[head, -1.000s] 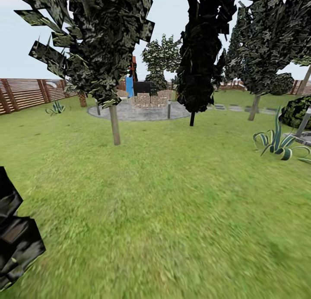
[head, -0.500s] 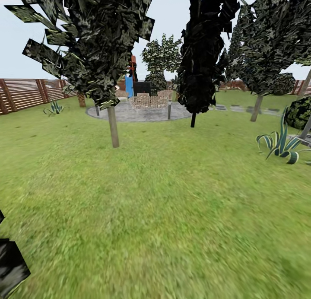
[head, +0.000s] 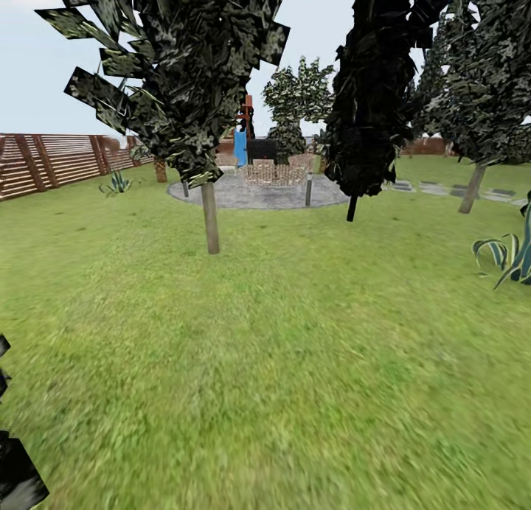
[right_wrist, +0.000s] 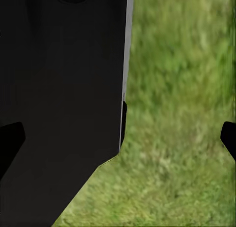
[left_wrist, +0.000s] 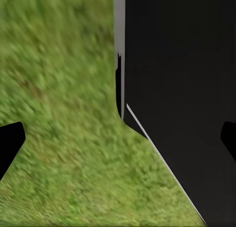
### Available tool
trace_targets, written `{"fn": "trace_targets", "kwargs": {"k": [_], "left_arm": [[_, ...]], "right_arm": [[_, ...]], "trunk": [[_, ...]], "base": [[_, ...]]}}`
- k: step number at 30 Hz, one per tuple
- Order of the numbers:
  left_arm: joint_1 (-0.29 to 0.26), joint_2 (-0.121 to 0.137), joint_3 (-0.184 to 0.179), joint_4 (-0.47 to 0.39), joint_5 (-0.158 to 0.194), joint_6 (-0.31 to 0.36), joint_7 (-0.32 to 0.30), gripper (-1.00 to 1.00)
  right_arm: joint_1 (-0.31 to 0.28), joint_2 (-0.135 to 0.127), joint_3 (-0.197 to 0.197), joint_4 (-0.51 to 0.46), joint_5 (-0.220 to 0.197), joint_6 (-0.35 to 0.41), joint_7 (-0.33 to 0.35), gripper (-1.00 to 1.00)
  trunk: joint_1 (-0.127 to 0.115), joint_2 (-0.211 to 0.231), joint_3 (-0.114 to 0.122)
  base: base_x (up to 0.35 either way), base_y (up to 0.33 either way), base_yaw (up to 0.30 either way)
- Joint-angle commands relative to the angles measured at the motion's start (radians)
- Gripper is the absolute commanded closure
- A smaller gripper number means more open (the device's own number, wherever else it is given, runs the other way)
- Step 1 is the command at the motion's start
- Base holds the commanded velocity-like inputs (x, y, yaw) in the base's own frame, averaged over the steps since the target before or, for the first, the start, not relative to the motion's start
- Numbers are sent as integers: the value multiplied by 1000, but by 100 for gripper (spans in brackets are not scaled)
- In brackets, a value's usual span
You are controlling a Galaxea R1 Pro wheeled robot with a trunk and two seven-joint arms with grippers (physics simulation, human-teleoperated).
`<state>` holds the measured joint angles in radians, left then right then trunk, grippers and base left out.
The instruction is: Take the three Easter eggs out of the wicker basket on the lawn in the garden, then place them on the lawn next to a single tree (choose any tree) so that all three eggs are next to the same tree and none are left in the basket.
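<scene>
Grass fills most of the head view: the lawn [head: 295, 362] runs wide and flat from the near edge back to a brown slatted fence [head: 51, 160] at the left. On it, ahead and a little left, stands the tree [head: 211, 215], its thin grey trunk upright under a broad, ragged canopy of dark green leaves. Right of it rises a narrow near-black cypress [head: 380, 90], and further right another leafy tree [head: 472, 187] at the edge of the grass. Behind them lies a round grey paved patch [head: 258, 194] carrying some stacked objects too small to tell apart. A striped spiky plant [head: 509, 256] sits at the right edge, a smaller one [head: 116, 183] near the fence.

Each wrist view looks down on blurred grass beside a large black body part. The left tool [left_wrist: 118, 143] has its dark fingertips set wide apart at the frame edges, nothing between them; the right tool [right_wrist: 118, 141] stands likewise spread and empty.
</scene>
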<state>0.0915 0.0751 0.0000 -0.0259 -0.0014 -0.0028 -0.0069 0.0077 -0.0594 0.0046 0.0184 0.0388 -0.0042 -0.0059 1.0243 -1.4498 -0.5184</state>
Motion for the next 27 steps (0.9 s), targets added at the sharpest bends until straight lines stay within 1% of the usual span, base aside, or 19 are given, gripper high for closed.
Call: {"fn": "trace_targets", "kwargs": {"k": [1,7,10,27], "left_arm": [[0,0,0,-2,0,0,-1,-100],[0,0,0,-2,0,0,-1,-100],[0,0,0,-2,0,0,-1,-100],[0,0,0,-2,0,0,-1,-100]], "right_arm": [[0,0,0,0,4,0,0,-100],[0,1,0,0,5,0,-1,-100],[0,1,0,0,5,0,-1,-100],[0,0,2,0,7,0,0,-100]], "trunk": [[1,0,0],[1,0,0],[1,0,0],[1,0,0]], "base": [[341,0,253],[341,0,245],[341,0,150],[341,0,12]]}}
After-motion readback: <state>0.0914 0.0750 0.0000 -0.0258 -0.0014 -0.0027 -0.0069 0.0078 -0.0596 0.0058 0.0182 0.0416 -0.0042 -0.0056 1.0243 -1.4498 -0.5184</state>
